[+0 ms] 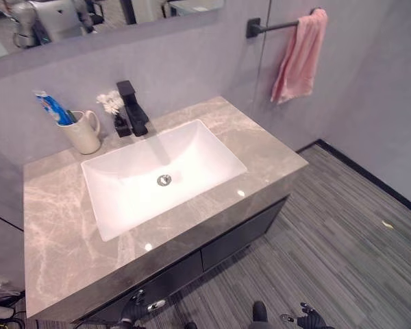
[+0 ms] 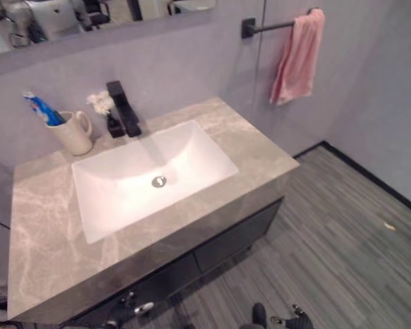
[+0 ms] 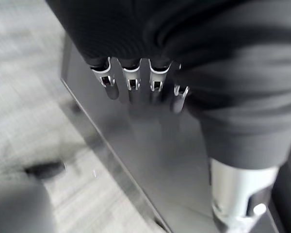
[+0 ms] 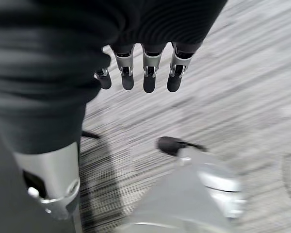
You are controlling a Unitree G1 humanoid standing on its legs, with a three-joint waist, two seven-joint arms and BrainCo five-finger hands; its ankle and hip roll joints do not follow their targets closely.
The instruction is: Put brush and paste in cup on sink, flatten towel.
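Countertop: grey marble-patterned vanity top point(image 1: 55, 219) is lying up above both hands' fingers, carrying the basin and the cup.
Basin: white rectangular sink bowl point(image 1: 192, 147) is sitting sunk in the middle of that top, well apart from either hand's fingers.
Cabinet: dark flat cabinet front point(image 3: 150, 145) is standing just past the left fingers point(image 3: 131, 90), which are pointing at it.
Towel: pink cloth towel point(image 1: 301, 55) is hanging bunched on a black wall bar point(image 1: 274, 27), far up and to the right of the right fingers point(image 4: 148, 77).
Tap: black angular faucet point(image 1: 133, 110) is standing behind the basin, beside a small dark vase of white flowers point(image 1: 113, 103).
Cup: cream ceramic mug with a handle point(image 1: 82, 133) is standing at the back left of the top, far from both hands.
Paste: blue-and-white toothpaste tube point(image 1: 51, 106) is leaning in the mug already; a brush cannot be told apart beside it.
Left hand point(image 3: 136, 68): fingers are hanging straight and relaxed, holding nothing.
Right hand point(image 4: 145, 58): fingers are hanging straight and loose over the striped grey floor point(image 4: 242, 97), holding nothing.
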